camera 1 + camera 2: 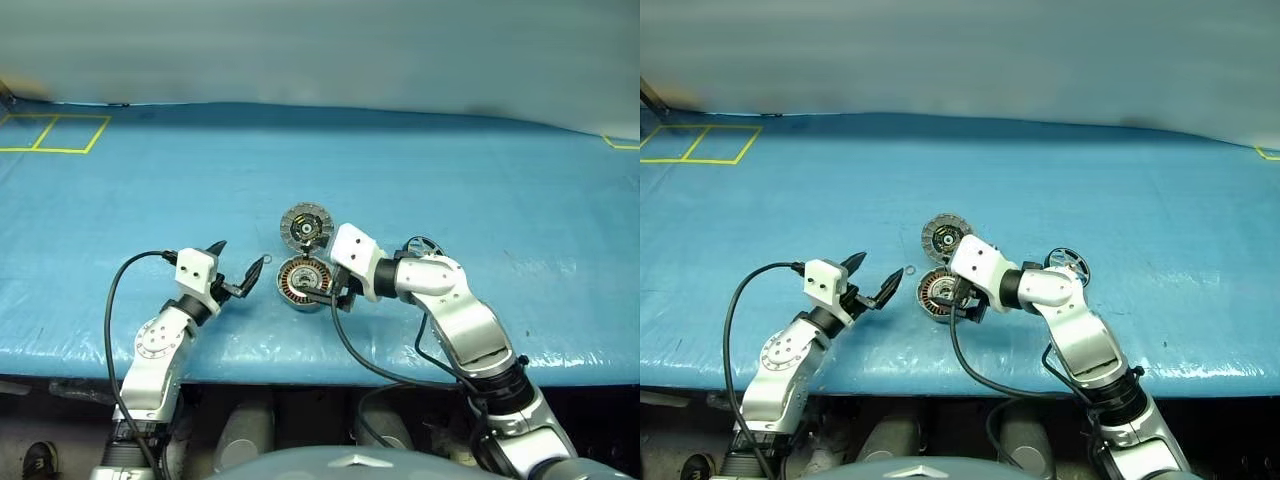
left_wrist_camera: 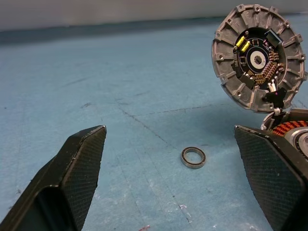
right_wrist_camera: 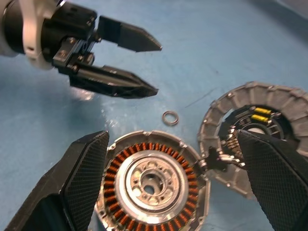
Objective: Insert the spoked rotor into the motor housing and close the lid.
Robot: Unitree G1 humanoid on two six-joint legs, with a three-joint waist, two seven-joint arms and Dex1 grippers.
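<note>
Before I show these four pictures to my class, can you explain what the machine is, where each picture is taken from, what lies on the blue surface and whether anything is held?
It is a humanoid robot with two arms, each ending in a two-fingered black gripper. Two pictures come from cameras in its head, looking down over the arms; the other two come from cameras on its wrists, looking along the fingers.

On the blue table lies a motor housing, a round metal cup with copper windings inside. Its hinged lid stands open. A small metal ring lies beside them, and a spoked rotor lies behind the right arm.

The left gripper is open, beside the housing. The right gripper is open over the housing. Neither holds anything.
</note>
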